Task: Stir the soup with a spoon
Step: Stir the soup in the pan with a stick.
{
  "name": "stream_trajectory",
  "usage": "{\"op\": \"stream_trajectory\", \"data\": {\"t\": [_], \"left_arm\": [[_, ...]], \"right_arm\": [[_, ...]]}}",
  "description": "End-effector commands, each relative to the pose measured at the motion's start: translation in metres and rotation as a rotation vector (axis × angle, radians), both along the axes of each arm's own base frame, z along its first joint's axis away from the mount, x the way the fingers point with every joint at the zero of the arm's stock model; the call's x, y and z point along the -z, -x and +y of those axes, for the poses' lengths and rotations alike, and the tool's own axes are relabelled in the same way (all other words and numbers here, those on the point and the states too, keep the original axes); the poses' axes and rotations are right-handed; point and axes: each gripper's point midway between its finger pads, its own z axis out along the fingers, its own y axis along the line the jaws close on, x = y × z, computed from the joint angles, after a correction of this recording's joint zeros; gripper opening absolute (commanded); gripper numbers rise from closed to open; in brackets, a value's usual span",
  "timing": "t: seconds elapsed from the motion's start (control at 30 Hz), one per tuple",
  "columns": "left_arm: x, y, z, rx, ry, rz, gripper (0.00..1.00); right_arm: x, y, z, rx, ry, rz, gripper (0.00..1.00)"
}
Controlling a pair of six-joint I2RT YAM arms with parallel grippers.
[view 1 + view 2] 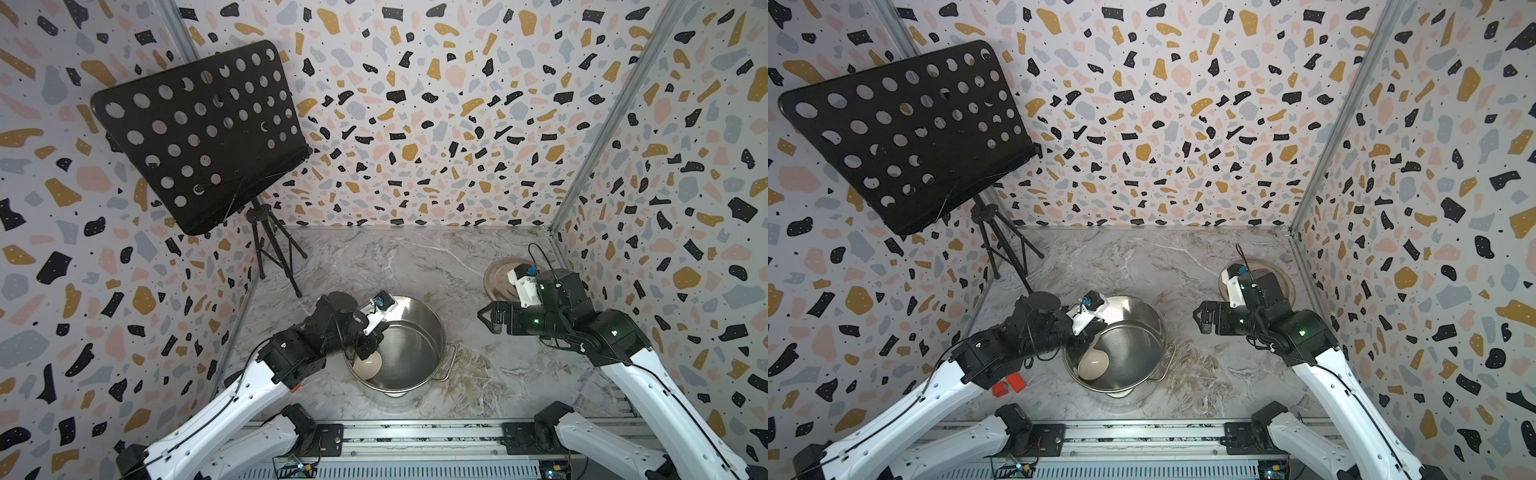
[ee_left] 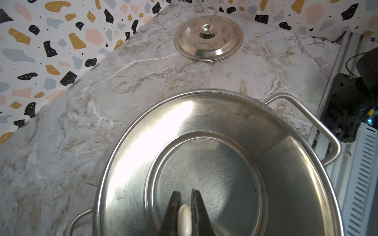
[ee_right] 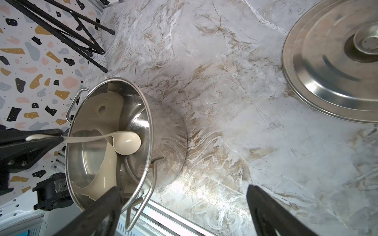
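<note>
Steel pot [image 1: 430, 332] uncovered — lid [image 1: 496, 277] aside. My L gripper [image 2: 185, 196] clenched on spoon [image 1: 368, 365] handle, bowl down in pot; stir strokes remain, I judge. R gripper [image 1: 486, 318] released, empty.

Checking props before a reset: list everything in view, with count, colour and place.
stockpot: 1, shiny steel, mid tabletop, lid off, no soup visible
ladle: 1, cream-white, bowl low inside the stockpot, handle gripped
lid: 1, steel with centre knob, flat on the tabletop, far right corner
music stand: 1, black, perforated, far left corner
red blocks: 2 it seems, red, near left of the tabletop
tabletop: 1, grey marble pattern
walls: 3, terrazzo print, left, back, right
rail: 1, silver, near edge
left gripper: 1, black, above the stockpot, shut on the ladle handle
right gripper: 1, black, open and empty, over the tabletop right of the stockpot
</note>
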Motion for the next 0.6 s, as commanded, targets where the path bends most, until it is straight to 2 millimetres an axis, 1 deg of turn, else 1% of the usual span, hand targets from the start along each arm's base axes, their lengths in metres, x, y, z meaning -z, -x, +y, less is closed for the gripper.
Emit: {"op": "stream_trajectory", "data": {"t": [0.0, 0.07, 0.13, 0.2, 0.27, 0.43, 0.5, 0.57], "left_arm": [[-0.013, -0.034, -0.002, -0.095, -0.01, -0.067, 0.0], [-0.019, -0.043, -0.016, -0.066, 0.009, -0.071, 0.0], [-0.026, -0.044, -0.035, 0.005, 0.047, -0.06, 0.0], [-0.028, -0.045, -0.053, 0.065, 0.082, -0.038, 0.0], [-0.031, -0.043, -0.071, 0.137, 0.12, -0.023, 0.0], [-0.035, -0.028, -0.112, 0.285, 0.161, -0.026, 0.0], [-0.037, -0.015, -0.126, 0.349, 0.171, -0.022, 0.0], [-0.037, 0.001, -0.137, 0.413, 0.184, -0.013, 0.0]], "right_arm": [[-0.005, -0.001, 0.003, -0.013, -0.011, -0.014, 1.0], [-0.006, -0.001, 0.003, -0.015, -0.011, -0.016, 1.0], [-0.007, -0.001, 0.003, -0.016, -0.011, -0.021, 1.0], [-0.007, -0.001, 0.002, -0.013, -0.013, -0.024, 1.0], [-0.007, 0.0, 0.001, -0.009, -0.012, -0.026, 1.0], [-0.007, 0.001, 0.0, -0.004, -0.014, -0.027, 1.0], [-0.008, 0.001, 0.0, -0.004, -0.013, -0.028, 1.0], [-0.007, 0.003, -0.001, -0.002, -0.013, -0.027, 1.0]]}}
